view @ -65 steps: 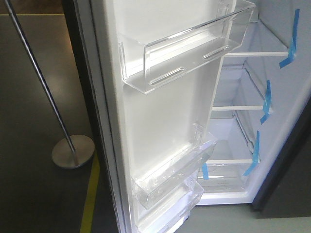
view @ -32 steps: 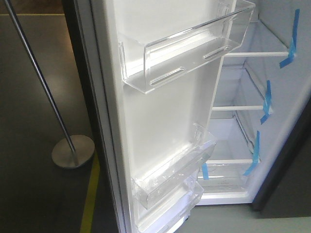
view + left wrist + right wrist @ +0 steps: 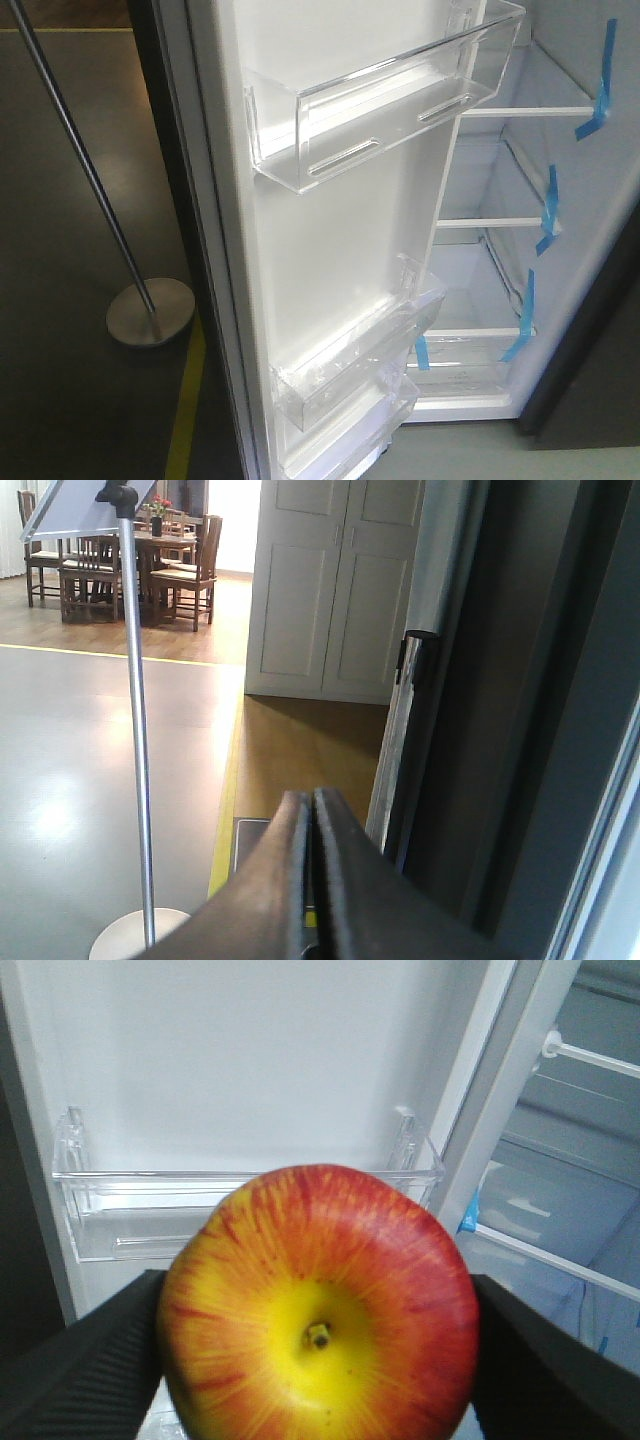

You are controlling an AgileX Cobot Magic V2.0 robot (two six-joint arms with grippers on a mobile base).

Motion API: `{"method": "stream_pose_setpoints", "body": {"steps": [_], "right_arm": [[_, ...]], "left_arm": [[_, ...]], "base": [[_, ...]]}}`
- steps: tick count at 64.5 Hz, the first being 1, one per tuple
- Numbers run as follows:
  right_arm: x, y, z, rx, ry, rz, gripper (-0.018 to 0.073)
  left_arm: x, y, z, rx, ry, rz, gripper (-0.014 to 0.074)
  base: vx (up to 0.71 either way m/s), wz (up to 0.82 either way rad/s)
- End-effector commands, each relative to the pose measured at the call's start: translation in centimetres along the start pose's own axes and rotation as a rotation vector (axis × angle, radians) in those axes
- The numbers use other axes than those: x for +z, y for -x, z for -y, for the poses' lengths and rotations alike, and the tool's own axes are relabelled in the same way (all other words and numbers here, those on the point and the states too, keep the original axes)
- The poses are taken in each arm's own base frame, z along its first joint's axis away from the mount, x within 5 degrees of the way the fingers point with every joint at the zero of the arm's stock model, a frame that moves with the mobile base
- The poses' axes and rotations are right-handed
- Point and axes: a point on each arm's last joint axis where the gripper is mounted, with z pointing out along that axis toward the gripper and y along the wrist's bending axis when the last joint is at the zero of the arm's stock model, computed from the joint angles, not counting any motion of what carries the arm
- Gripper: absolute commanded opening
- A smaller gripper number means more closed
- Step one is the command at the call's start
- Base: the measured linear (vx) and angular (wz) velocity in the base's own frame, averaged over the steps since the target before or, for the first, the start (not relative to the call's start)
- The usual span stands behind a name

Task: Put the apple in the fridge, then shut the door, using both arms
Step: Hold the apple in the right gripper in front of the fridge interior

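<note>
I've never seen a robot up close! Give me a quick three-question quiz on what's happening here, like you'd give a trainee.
1. True or false: the door of the fridge stands open.
2. What does the right pincer hold? A) a bottle B) the apple C) nothing
3. Fill in: the tape strips inside the fridge are ____.

Key: 1 true; 2 B; 3 blue.
</note>
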Motion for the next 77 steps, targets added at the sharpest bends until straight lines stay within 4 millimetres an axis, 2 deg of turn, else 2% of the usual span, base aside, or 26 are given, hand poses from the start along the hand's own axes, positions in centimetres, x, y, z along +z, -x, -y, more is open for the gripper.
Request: {"method": "stream_pose_setpoints", "body": {"steps": [1,49,56,77], "right_arm": [[-0.7,1.2,0.0,-0.006,-0.025,0.103,0.0130],[-0.6,1.4,-0.6,0.024,0.042,0.120,0.0130],[0.6,2.0,-0.2,0.063,0.094,0.161,0.0131],[7.4,5.4,3.0,0.116,0.329,0.285,0.0140]], "left_arm": [[-0.3,1.2,0.4,-0.009,-0.030,0.095,-0.0007],[-0.3,1.2,0.4,-0.009,-0.030,0.095,-0.0007],[-0.3,1.2,0.4,-0.009,-0.030,0.095,-0.0007],[-0.3,1.2,0.4,-0.009,-0.030,0.095,-0.0007]], "base": [[0.00,0.00],[0.00,0.00],[0.00,0.00],[0.00,0.00]]}}
